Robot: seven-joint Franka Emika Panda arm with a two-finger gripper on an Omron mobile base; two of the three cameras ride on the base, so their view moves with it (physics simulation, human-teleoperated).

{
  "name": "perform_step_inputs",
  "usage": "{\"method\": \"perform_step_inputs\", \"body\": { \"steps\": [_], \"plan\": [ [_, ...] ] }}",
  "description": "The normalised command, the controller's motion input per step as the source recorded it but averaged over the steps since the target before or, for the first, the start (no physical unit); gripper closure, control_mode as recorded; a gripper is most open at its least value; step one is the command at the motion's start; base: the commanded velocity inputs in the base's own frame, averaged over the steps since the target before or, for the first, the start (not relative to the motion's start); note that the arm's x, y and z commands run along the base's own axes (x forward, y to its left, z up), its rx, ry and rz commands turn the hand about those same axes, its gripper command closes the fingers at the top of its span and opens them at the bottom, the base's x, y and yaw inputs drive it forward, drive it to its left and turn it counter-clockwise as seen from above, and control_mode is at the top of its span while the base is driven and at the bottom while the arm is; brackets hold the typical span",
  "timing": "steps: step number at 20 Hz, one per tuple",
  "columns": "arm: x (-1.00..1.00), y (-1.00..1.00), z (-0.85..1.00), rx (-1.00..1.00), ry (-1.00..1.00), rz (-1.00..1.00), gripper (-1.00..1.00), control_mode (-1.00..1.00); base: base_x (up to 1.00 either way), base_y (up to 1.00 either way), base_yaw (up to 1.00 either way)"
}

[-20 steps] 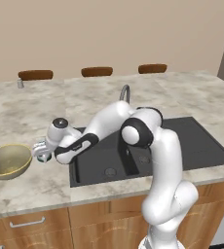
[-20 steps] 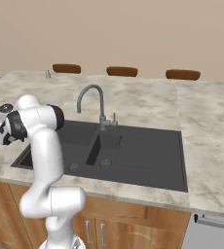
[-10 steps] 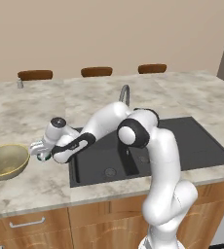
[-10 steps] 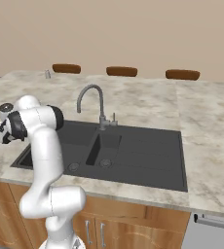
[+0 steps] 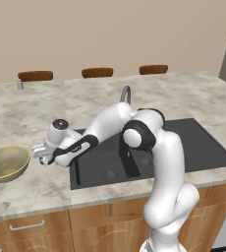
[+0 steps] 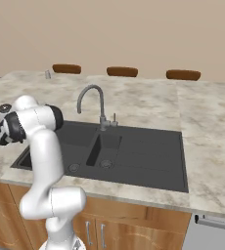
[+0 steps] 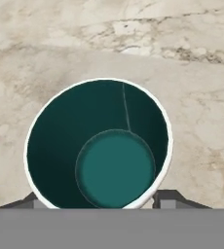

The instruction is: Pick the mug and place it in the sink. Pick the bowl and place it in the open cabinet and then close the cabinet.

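Mug [image 7: 99,151] first: in the hand view its teal inside fills the foreground, the whitish rim a tilted ring, standing on the marbled desk [image 7: 192,63]. The 2 dark fingers [image 7: 170,198] rise at either side of the mug's lower rim, right against it, with the cup between them; whether they press on its wall or merely bracket it I cannot tell.

From the left base view, the gripper [image 5: 42,153] sits low over the desk at the end of the white arm [image 5: 149,142], between the bowl [image 5: 6,162] and the sink [image 5: 144,155]. The olive-tan bowl rests upright near the desk's front edge, just left of the gripper and apart from it. The black sink lies to the right, its 2 basins under the arm's elbow, the grey faucet [image 6: 92,100] arching behind them.

Farthest back, 3 brown chair backs [image 5: 97,72] show beyond the desk's far edge, with a small grey object [image 5: 20,84] near the far left corner.
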Motion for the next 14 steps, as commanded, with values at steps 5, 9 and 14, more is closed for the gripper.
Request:
{"method": "perform_step_inputs", "body": {
  "steps": [5, 9, 14],
  "plan": [
    [-0.39, -0.63, -0.09, 0.0, 0.12, -0.16, 1.0, -1.0, 0.0, 0.0, 0.0],
    [-0.39, -0.59, -0.03, 0.0, 0.0, -0.1, 1.0, -1.0, 0.0, 0.0, 0.0],
    [-0.34, -0.35, 0.34, 0.0, 0.0, -0.07, 1.0, -1.0, 0.0, 0.0, 0.0]
  ]
}}
